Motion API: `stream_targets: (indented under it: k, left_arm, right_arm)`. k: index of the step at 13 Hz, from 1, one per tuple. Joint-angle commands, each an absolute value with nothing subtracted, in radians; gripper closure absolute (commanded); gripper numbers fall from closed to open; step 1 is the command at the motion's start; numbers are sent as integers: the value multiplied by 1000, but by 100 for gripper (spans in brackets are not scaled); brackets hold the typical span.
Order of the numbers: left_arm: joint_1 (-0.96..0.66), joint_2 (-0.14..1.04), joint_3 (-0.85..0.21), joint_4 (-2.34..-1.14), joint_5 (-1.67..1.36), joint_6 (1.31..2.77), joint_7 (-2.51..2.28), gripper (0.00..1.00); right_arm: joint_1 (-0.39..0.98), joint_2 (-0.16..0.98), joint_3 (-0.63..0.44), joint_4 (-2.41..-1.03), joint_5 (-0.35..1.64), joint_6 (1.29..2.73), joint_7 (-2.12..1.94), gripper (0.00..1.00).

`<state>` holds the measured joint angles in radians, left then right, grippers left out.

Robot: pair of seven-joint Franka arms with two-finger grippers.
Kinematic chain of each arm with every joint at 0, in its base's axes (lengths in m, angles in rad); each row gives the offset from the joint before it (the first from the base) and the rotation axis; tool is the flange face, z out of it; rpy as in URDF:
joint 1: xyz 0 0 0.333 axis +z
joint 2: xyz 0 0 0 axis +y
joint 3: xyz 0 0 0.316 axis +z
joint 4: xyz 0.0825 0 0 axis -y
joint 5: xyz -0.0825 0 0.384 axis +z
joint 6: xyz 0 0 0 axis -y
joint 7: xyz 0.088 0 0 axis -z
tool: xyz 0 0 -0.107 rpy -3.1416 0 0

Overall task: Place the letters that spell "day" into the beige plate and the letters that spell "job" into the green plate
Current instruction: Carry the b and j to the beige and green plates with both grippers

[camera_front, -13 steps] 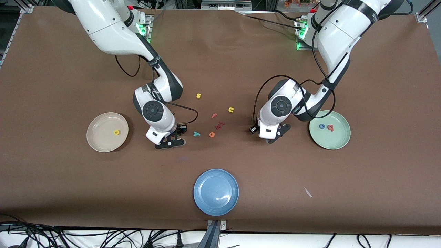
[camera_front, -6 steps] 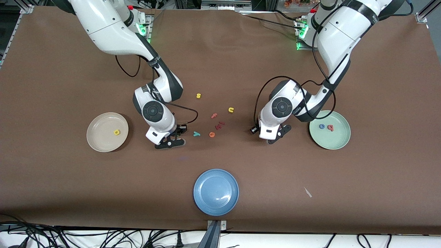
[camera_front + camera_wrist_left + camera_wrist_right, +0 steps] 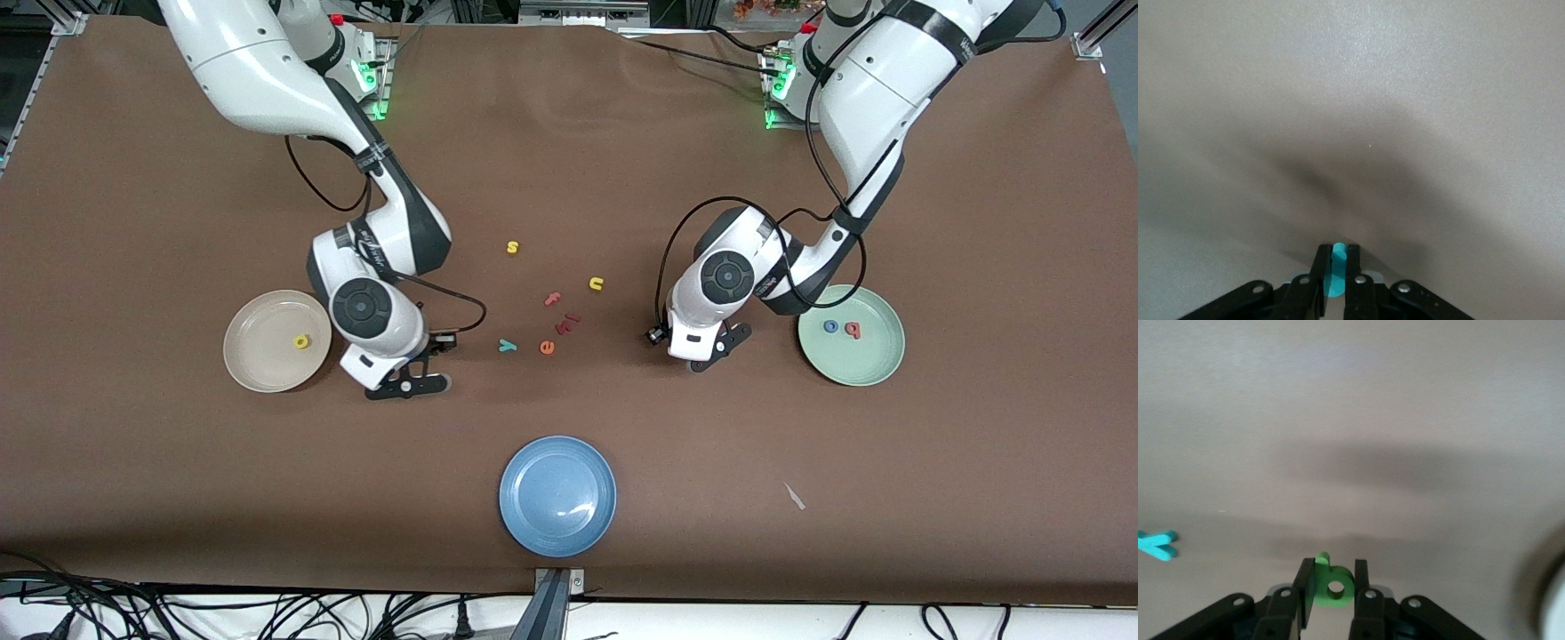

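My right gripper (image 3: 1331,577) is shut on the green a (image 3: 1333,587). It hangs over the cloth beside the beige plate (image 3: 262,360), shown as my right gripper (image 3: 404,384) in the front view. The yellow d (image 3: 301,340) lies in that plate. My left gripper (image 3: 1335,257) is shut on the teal j (image 3: 1337,263). In the front view my left gripper (image 3: 711,351) stands low between the loose letters and the green plate (image 3: 858,363). That plate holds the blue o (image 3: 830,326) and the pink b (image 3: 853,330). The teal y (image 3: 507,345) lies on the table.
Mid-table lie an orange e (image 3: 547,348), a pink f (image 3: 552,299), a red letter (image 3: 567,323), a yellow u (image 3: 596,284) and a yellow s (image 3: 512,247). A blue plate (image 3: 557,495) sits nearest the front camera. A paper scrap (image 3: 794,496) lies toward the left arm's end.
The right arm has carried the green a away from the teal y toward the beige plate. The left gripper has closed on the teal j and stayed nearly in place.
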<state>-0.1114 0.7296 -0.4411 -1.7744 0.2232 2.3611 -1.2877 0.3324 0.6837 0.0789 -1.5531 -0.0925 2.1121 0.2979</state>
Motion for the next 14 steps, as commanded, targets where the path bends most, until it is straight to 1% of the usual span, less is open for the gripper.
stream_targets:
  k: [1,4,7,9,10,13,14]
  left_arm:
    - [-94,709,-442,-1755,253,2353,-1264,96]
    - [-19,602,-457,-1727,226,2214,-1185,96]
    - [90,502,-463,-1703,132,2012,-972,96]
    - [173,460,-463,-1704,104,1875,-792,96]
    - [211,456,-463,-1709,104,1830,-717,96]
    - [314,452,-462,-1773,109,1822,-531,97]
    - [342,463,-462,-1804,115,1839,-490,100]
  right_arm:
    - [325,598,31,-1656,-83,2114,220,94]
    - [325,536,-44,-1774,-80,2186,111,94]
    - [325,479,-93,-1882,-75,2243,66,94]
    - [325,447,-135,-1954,-75,2299,16,94]
    - [325,445,-156,-1982,-75,2337,-7,93]
    - [325,443,-190,-1997,-43,2355,-70,93]
    - [324,442,-201,-1997,-35,2355,-86,92]
